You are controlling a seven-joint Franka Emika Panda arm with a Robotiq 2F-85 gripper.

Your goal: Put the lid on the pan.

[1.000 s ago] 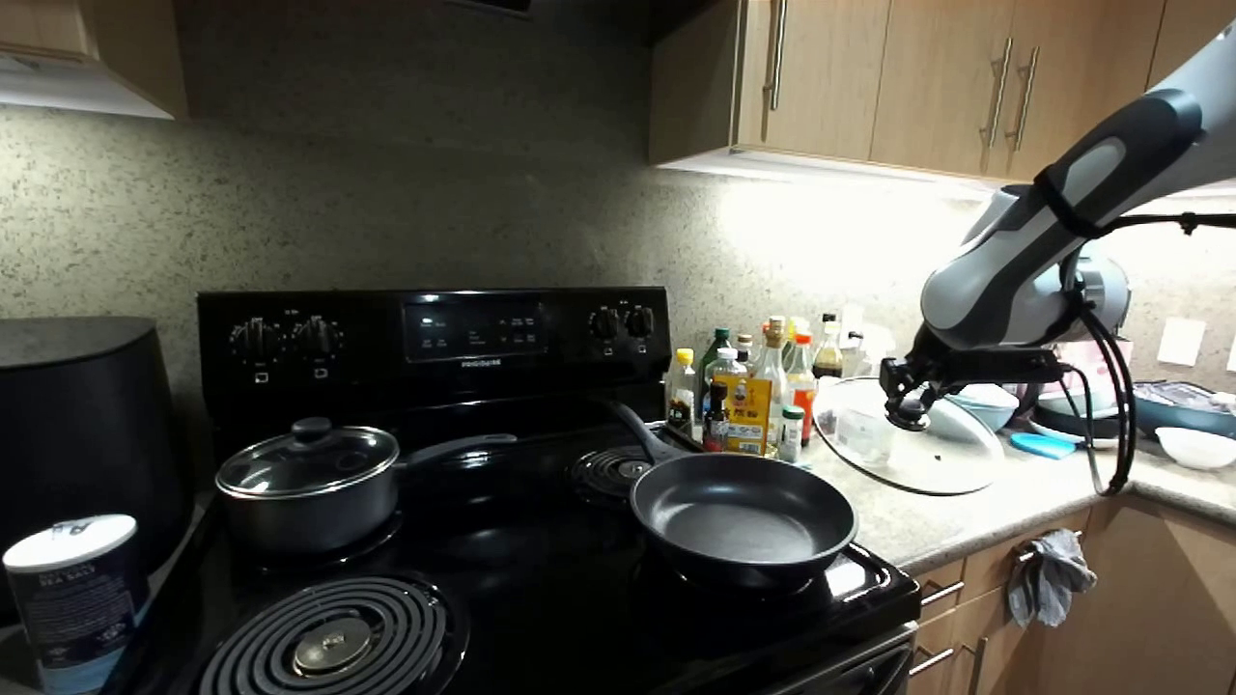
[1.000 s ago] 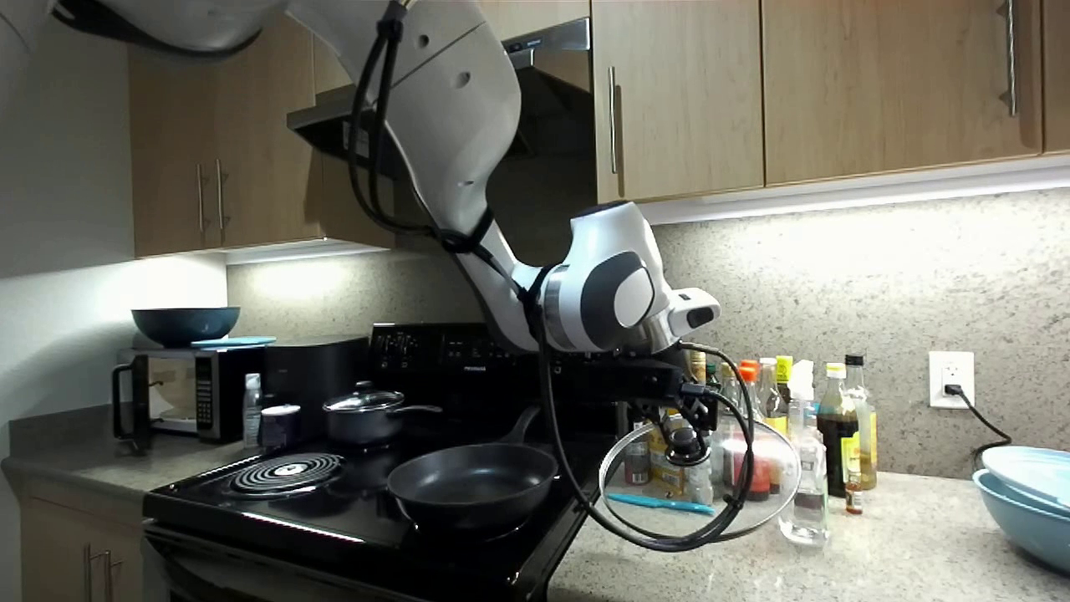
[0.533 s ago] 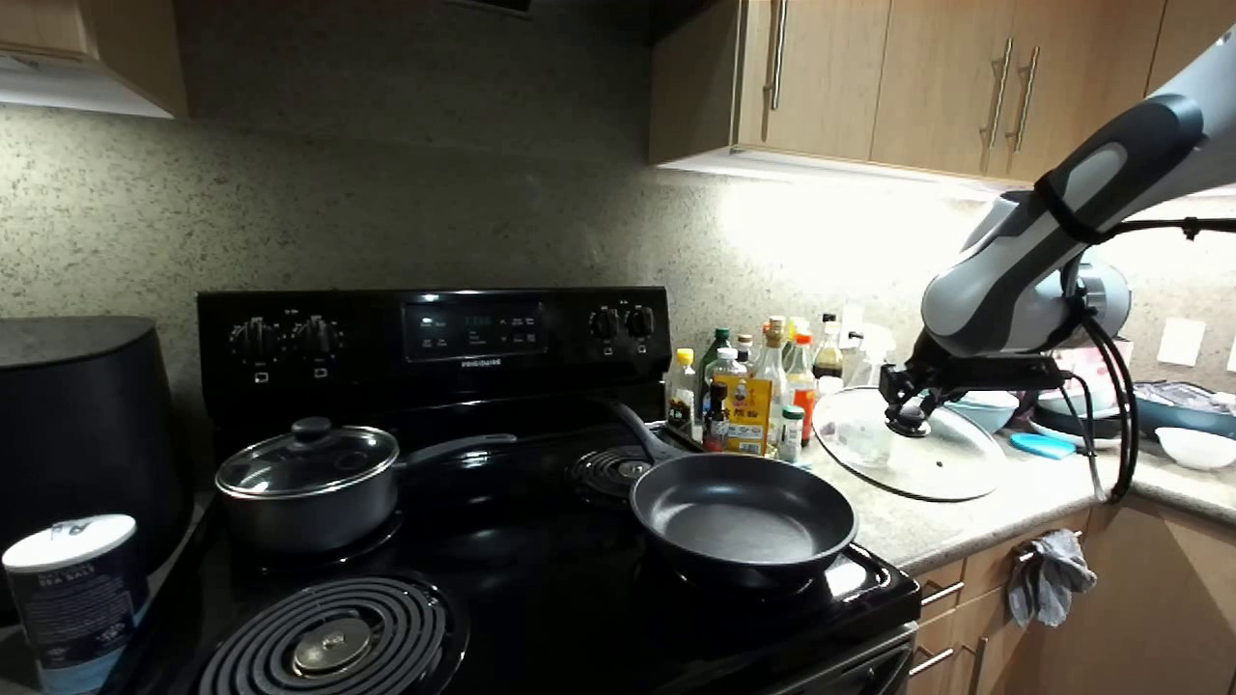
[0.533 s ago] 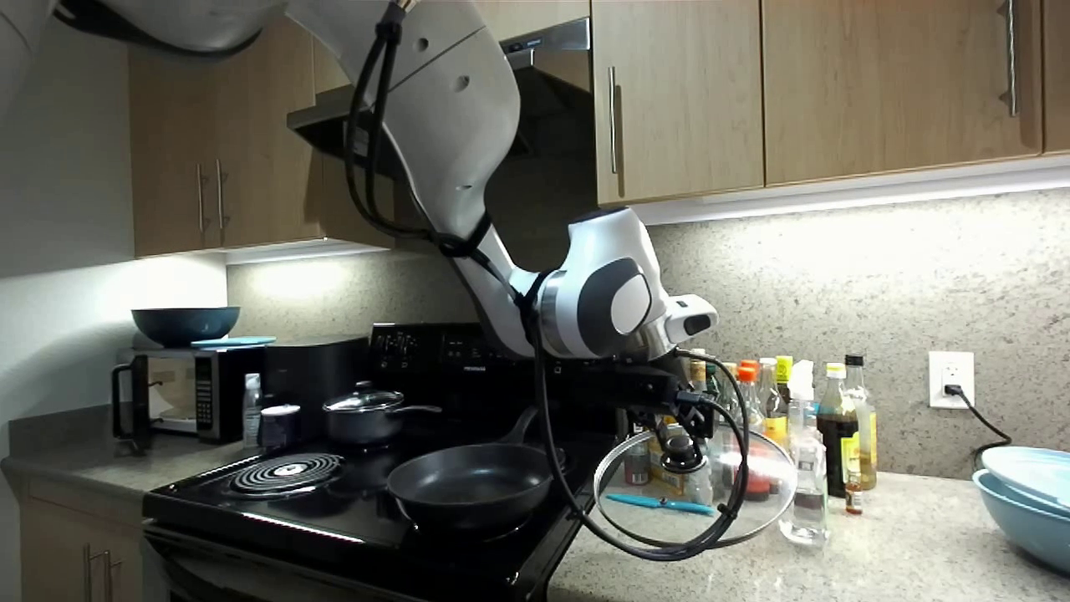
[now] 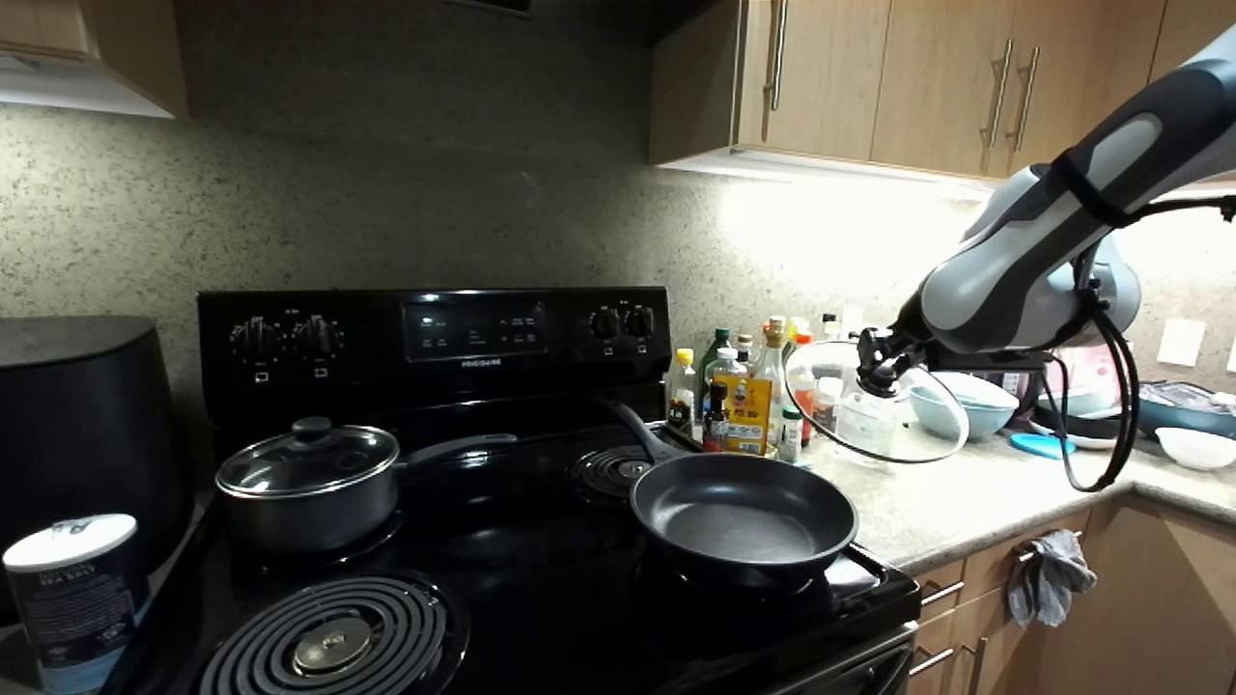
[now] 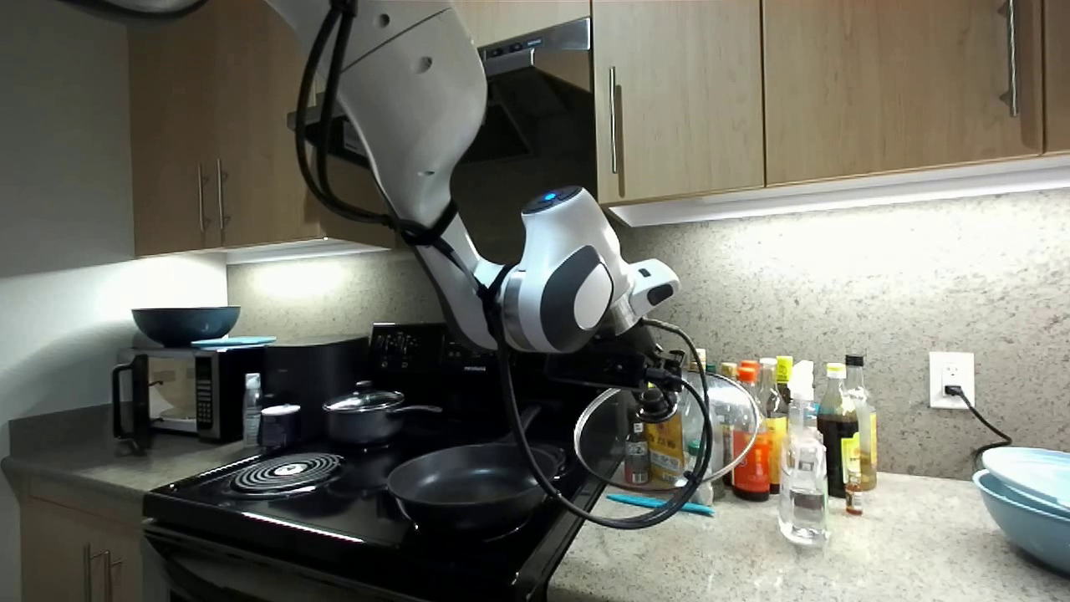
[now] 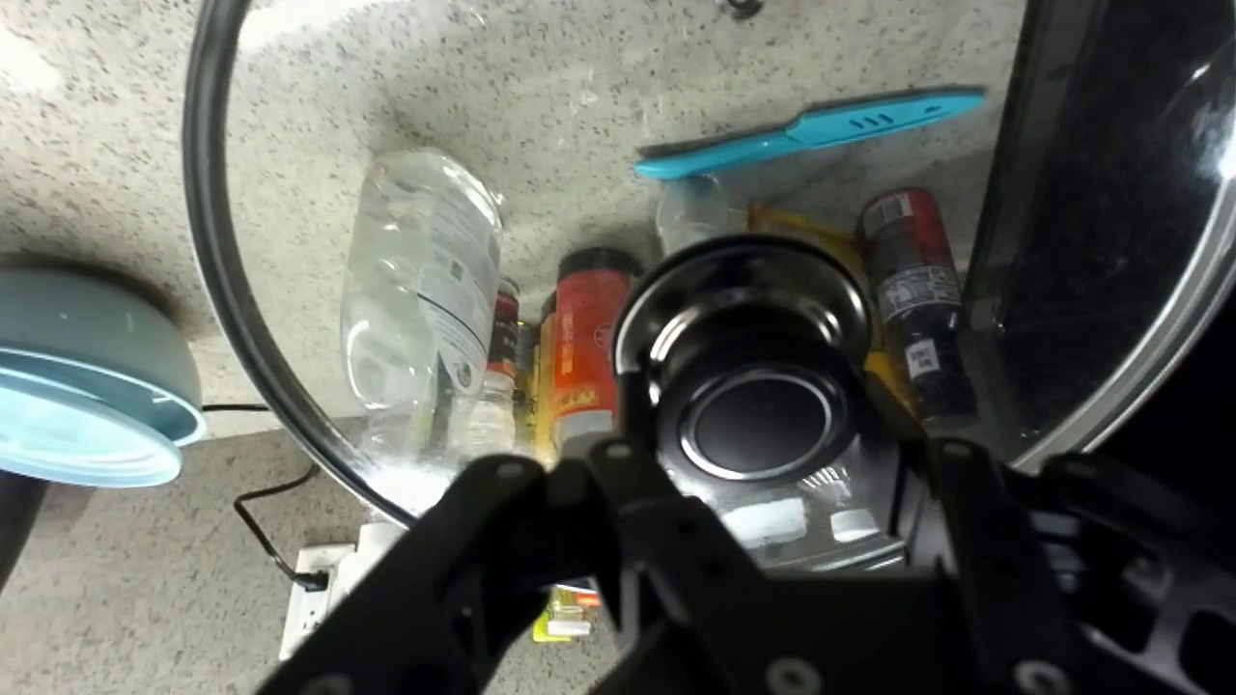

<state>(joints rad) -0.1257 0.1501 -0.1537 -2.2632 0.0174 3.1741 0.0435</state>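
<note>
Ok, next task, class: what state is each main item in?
Glass lid: tilted, held up by its knob
Gripper: closed on that knob
Frying pan: uncovered
Smaller pot: covered
Large coil burner: not glowing
Sea salt canister: upright
Upper cabinets: closed
Power plug: plugged in
Gray cloth: hanging

Place: a kitchen, by all I see around me.
Range (image 5: 541,598): black, with coil burners (image 5: 333,642) and a control panel (image 5: 435,338) with knobs (image 5: 316,338) along its back; on it I see a black frying pan (image 5: 744,521) and a lidded pot (image 5: 319,521).
Range hood (image 6: 552,67): I make it out above the range.
Cabinets (image 6: 685,100): pale wood with metal bar handles (image 6: 613,121).
Worktop (image 6: 903,543): speckled, and I find bottles (image 6: 836,431) and light-blue dishes (image 6: 1024,527) on it.
Microwave (image 6: 175,393): beyond the range, with a dark bowl (image 6: 185,326) on top.
Salt tub (image 5: 72,608): I can read "sea salt" on its side.
</note>
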